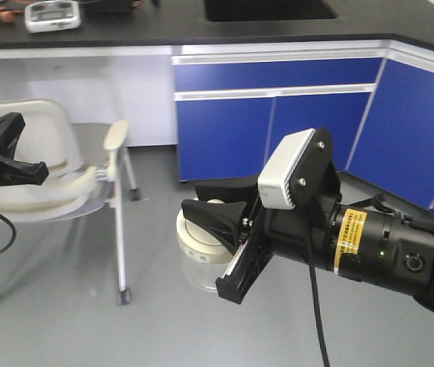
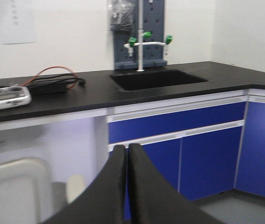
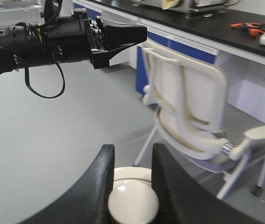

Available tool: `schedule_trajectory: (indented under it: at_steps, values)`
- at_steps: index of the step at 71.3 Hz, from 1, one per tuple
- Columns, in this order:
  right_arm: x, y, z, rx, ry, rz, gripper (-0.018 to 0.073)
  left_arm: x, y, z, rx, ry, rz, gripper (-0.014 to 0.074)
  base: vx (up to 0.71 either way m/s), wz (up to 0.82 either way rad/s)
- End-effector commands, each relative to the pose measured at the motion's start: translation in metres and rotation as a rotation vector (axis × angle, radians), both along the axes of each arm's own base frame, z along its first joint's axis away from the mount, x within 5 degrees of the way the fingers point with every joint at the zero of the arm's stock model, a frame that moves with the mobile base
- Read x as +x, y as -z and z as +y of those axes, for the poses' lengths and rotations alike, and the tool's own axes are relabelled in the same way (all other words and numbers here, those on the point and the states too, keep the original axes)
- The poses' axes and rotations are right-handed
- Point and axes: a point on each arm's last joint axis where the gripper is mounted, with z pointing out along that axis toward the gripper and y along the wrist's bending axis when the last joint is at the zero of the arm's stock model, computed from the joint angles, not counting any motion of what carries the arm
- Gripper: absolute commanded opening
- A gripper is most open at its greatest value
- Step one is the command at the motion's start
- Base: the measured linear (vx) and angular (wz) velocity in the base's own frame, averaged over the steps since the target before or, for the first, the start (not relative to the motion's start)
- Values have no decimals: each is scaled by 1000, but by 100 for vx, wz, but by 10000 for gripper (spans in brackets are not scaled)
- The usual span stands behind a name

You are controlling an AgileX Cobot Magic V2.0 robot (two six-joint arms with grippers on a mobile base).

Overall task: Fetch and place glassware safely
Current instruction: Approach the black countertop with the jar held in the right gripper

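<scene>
glass jar [image 1: 199,264] over open floor [image 1: 48,336], right tool [image 3: 134,161] clamped on its lid knob [image 3: 133,201], left tool [image 2: 126,156] closed by chair [image 1: 63,145]

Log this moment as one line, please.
right gripper shut on lid knob of glass jar | jar held above floor | left gripper shut, empty | not yet placed

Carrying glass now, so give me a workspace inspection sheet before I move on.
Surface: black countertop with sink; glass jar not on it.
Job's things: glass jar, cream lid on, held over the floor.
Clutter: white device and cords on the countertop.
Grippers: right gripper shut on the lid's knob; left gripper shut, empty.
Cables: black cable hangs under the right arm.
Surroundings: white chair, blue cabinets, grey floor.
</scene>
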Motion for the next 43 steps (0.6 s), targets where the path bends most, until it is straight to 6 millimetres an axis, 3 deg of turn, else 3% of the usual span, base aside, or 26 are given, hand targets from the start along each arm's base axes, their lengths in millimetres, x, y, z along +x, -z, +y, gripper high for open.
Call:
schedule_trajectory:
  at_steps: [1, 16, 43]
  values:
    - [-4, -23, 1, 99, -29, -57, 0, -2, -20, -1, -27, 7, -114, 3, 28, -46]
    - [-4, -23, 1, 99, -29, -57, 0, -2, -20, -1, -27, 7, -114, 3, 24, -64]
    - [-4, -23, 1, 99, -29, -57, 0, -2, -20, -1, -27, 7, -114, 3, 19, -86]
